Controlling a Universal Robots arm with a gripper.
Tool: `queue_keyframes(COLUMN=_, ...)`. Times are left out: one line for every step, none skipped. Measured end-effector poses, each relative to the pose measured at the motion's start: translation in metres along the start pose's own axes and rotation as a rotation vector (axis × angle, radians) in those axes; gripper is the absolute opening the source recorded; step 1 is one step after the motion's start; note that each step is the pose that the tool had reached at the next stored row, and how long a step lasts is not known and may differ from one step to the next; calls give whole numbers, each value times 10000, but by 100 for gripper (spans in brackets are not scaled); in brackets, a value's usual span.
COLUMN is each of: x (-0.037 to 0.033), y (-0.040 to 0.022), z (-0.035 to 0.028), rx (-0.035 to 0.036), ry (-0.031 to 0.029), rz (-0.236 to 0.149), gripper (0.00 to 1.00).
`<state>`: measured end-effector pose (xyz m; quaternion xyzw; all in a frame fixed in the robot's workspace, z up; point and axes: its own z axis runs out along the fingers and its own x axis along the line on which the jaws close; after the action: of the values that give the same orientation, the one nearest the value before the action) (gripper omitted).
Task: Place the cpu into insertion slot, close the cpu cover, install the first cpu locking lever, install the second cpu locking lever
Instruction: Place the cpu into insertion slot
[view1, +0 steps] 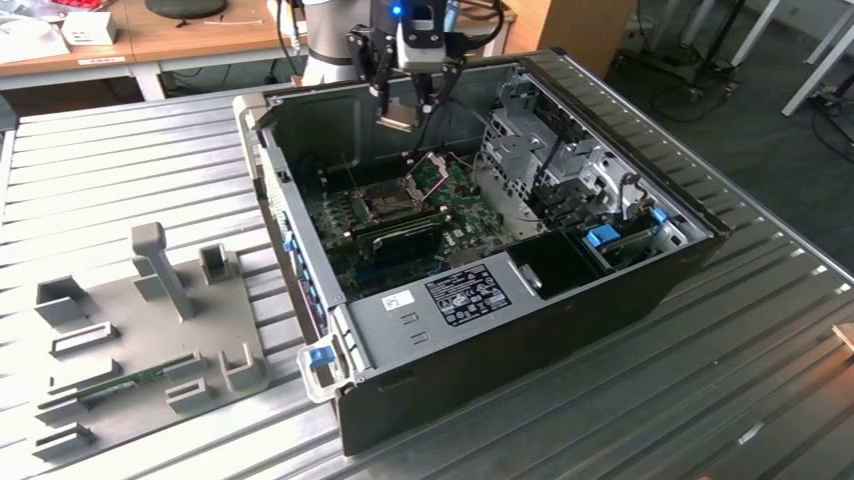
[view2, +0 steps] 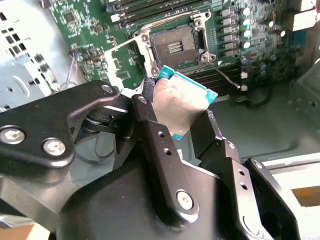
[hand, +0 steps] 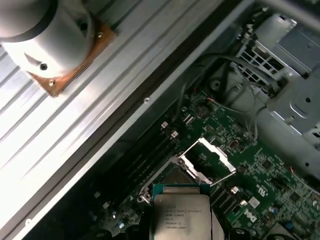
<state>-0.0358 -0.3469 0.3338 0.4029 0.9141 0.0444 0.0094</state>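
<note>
Upper centre of the exterior view, my tool clamps the cpu; I'd square it to the insertion slot (cpu cover open) before descending.

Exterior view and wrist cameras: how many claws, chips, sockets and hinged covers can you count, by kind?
claw: 1
chip, gripped by the claw: 1
socket, empty: 1
hinged cover, raised: 1
Total: 4
</note>
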Motion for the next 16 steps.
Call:
queue_keyframes(x=0, y=0, z=4, rx=-3, ry=-16, rz=179, gripper=54)
queue_keyframes(x=0, y=-1, z=8, rx=-7, ry=-32, rz=358, gripper=54)
queue_keyframes(x=0, y=-1, z=12, rx=-10, ry=-48, rz=538, gripper=54)
queue_keyframes(x=0, y=-1, z=16, rx=-14, ry=-64, rz=716, gripper=54)
queue_keyframes(x=0, y=-2, z=19, rx=-16, ry=-80, rz=896, gripper=54)
queue_keyframes(x=-1, y=-2, z=23, rx=-20, ry=-96, rz=1074, gripper=54)
queue_keyframes(x=-1, y=-2, z=26, rx=-23, ry=-113, rz=1270, gripper=54)
queue_keyframes(x=-1, y=-3, z=29, rx=-27, ry=-129, rz=1449, gripper=54)
queue_keyframes(x=-1, y=-3, z=32, rx=-30, ry=-145, rz=1628, gripper=54)
queue_keyframes(x=-1, y=-3, z=35, rx=-34, ry=-161, rz=1808, gripper=54)
queue_keyframes(x=-1, y=-3, z=38, rx=-37, ry=-177, rz=1986, gripper=54)
queue_keyframes(x=-1, y=-4, z=41, rx=-41, ry=-193, rz=2166, gripper=54)
queue_keyframes(x=-1, y=-4, z=44, rx=-44, ry=-209, rz=2344, gripper=54)
queue_keyframes(x=-1, y=-4, z=46, rx=-48, ry=-225, rz=2524, gripper=54)
queue_keyframes(x=-1, y=-5, z=49, rx=-52, ry=-242, rz=2719, gripper=54)
queue_keyframes(x=-1, y=-5, z=52, rx=-55, ry=-257, rz=2893, gripper=54)
